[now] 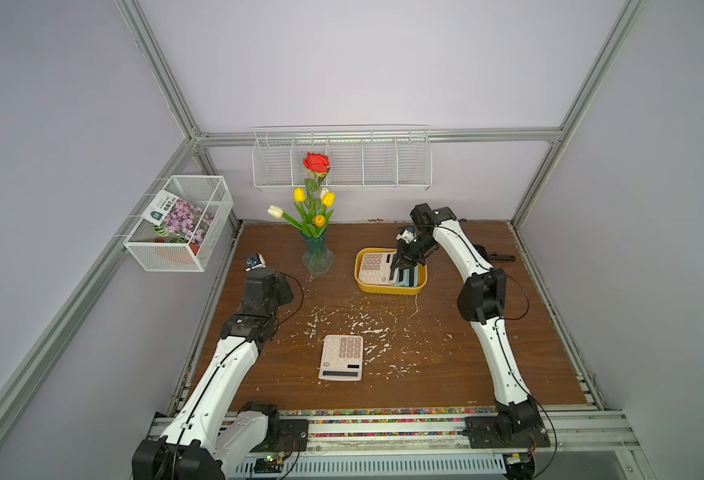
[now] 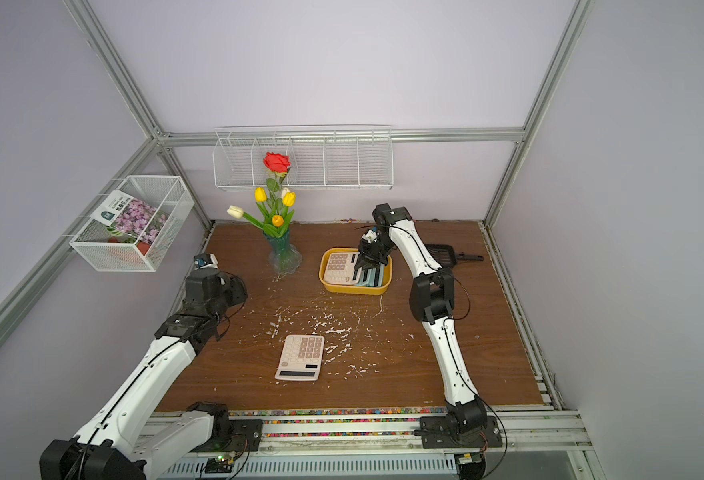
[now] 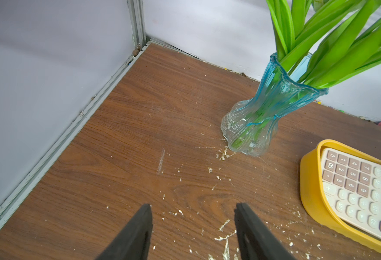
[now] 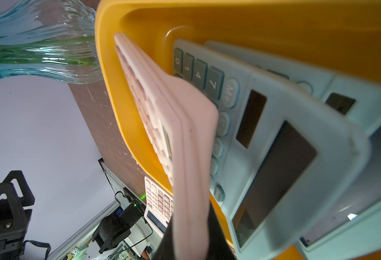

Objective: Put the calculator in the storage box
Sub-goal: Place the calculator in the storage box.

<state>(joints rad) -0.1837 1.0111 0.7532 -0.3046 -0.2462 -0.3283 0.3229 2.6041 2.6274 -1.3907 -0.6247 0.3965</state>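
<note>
The yellow storage box (image 1: pixel 387 291) (image 2: pixel 354 289) (image 3: pixel 313 202) (image 4: pixel 275 22) stands at the back middle of the table. My right gripper (image 1: pixel 400 271) (image 2: pixel 363 272) (image 4: pixel 190 236) reaches into it, shut on the edge of a pink calculator (image 1: pixel 373 268) (image 2: pixel 339 268) (image 3: pixel 353 191) (image 4: pixel 173 108). That calculator tilts in the box's left half, partly over two light blue calculators (image 1: pixel 410 278) (image 2: pixel 377 277) (image 4: pixel 275 135). A second pink calculator (image 1: pixel 341 357) (image 2: pixel 300 357) (image 4: pixel 160 202) lies flat near the front. My left gripper (image 3: pixel 194 206) hovers open over bare wood at the left, holding nothing.
A glass vase (image 1: pixel 317 257) (image 2: pixel 284 257) (image 3: pixel 252 126) of flowers stands just left of the box. A black scoop (image 1: pixel 500 257) (image 2: pixel 446 253) lies at the back right. White wire baskets (image 1: pixel 342 162) (image 1: pixel 180 224) hang on the walls. White flecks litter the middle of the table.
</note>
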